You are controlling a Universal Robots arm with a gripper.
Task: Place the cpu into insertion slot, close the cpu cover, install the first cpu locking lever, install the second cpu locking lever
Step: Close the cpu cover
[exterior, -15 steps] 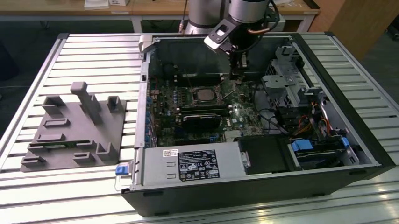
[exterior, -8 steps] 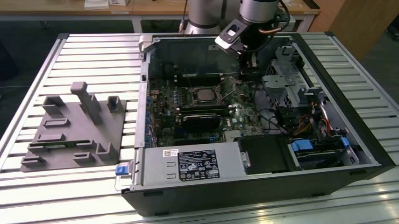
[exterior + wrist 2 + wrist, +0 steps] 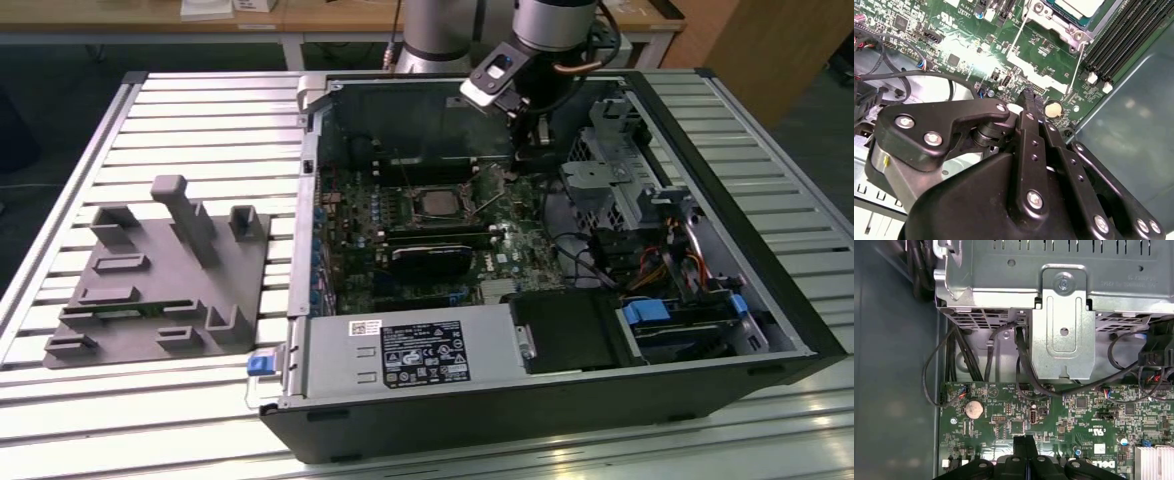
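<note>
Obs.: open computer case [image 3: 561, 400] lying on its side on the slatted metal tabletop [image 3: 200, 110]. A grey moulded fixture [image 3: 160, 270] sits on the tabletop at the exterior view's left, close beside the case.

Cpu [image 3: 437, 203]: small flat square, seated in the insertion slot [image 3: 412, 190] near the middle of the green motherboard [image 3: 350, 262]. From the exterior view its top reads dull dark grey. In the second wrist view the cpu [image 3: 1076, 5] is cut by the picture's edge, showing a pale metal top with a thin green border.

Cpu cover [image 3: 1055, 21]: silvery metal frame around the chip, screw heads at its corners. Cannot tell whether it lies fully flat.

Two thin wire levers [image 3: 1075, 65] run slanted out from the frame over the board. Cannot tell whether they are latched.

Claw [image 3: 529, 150]: reaching down into the case, to the exterior view's right of the slot and apart from it. In both wrist views the claw [image 3: 1029, 94] [image 3: 1025, 440] has its black fingertips pressed together, with nothing seen between them. It hangs over bare board just beside a round coin battery [image 3: 974, 410].

A grey metal drive cage [image 3: 1064, 315] with black cables [image 3: 1024, 370] stands beyond the board's edge. Long black memory slots [image 3: 1119, 40] run beside the socket.
</note>
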